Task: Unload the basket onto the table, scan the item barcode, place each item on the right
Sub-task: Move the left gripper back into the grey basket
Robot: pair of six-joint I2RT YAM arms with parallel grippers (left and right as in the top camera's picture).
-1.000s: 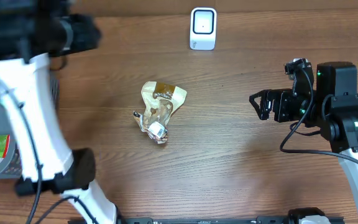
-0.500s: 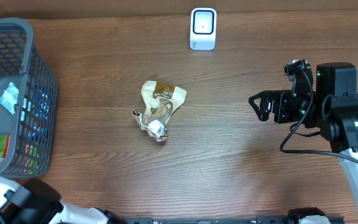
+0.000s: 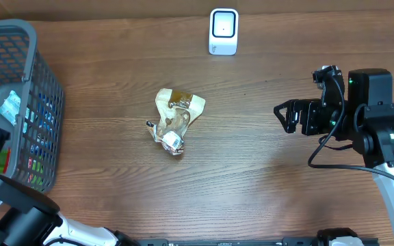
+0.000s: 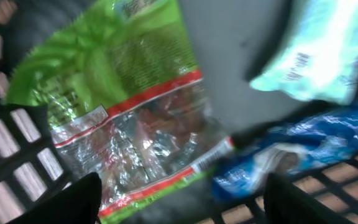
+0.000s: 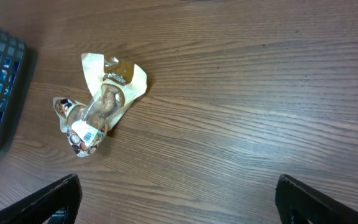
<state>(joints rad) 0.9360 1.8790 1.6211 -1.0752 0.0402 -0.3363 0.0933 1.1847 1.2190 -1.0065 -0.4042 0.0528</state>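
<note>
My left gripper [image 4: 185, 199] hangs open and empty over the basket's [image 3: 19, 41] green packet [image 4: 123, 118], ready to grab; right gripper [image 5: 182, 202] sits open, empty.

The left wrist view is blurred, so the print on the green packet [image 4: 110, 106] and the blue wrapper [image 4: 291, 155] cannot be read. Overhead, the basket [image 3: 46, 109] is cut off by the left edge and its mesh hides most of its contents. The white label on the snack bag [image 3: 173, 123] is too small to read.

Packet [image 3: 173, 123] lying at centre of table [image 3: 252, 198].
Crumpled, cream and clear, white barcode label [image 3: 174, 142] face-up at near end; white scanner [image 3: 224, 31] well apart, far edge.
</note>
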